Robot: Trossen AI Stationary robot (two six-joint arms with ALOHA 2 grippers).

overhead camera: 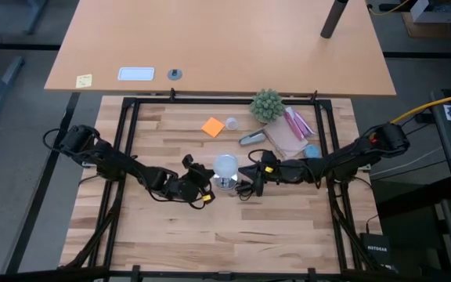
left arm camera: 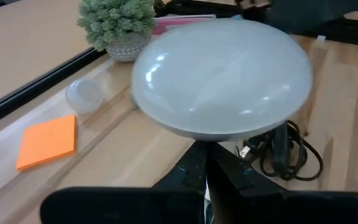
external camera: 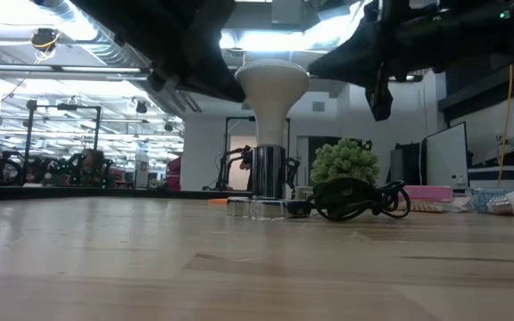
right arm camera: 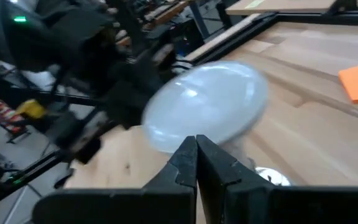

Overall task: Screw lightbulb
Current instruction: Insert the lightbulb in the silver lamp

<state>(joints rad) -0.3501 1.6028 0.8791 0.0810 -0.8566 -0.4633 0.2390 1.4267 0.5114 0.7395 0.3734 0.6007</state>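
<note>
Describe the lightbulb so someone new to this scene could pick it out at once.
On the butcher-block table, look to the middle, where the two dark arms meet. The lightbulb stands upright there on a shiny silver base, round white head on top. Nothing nearby is white and frosted: the orange sticky pad and small green plant sit farther back.

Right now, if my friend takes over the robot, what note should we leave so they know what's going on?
Left claw: shut, empty, close by the lightbulb on its left.
Right claw: shut, empty, close on the bulb's right.
Lightbulb: upright in the silver base mid-table, black cord coiled beside the base.
Done: bulb is sitting in the base.
Left: can't tell if it's screwed fully tight. Neither claw holds it, so check before moving on.
</note>
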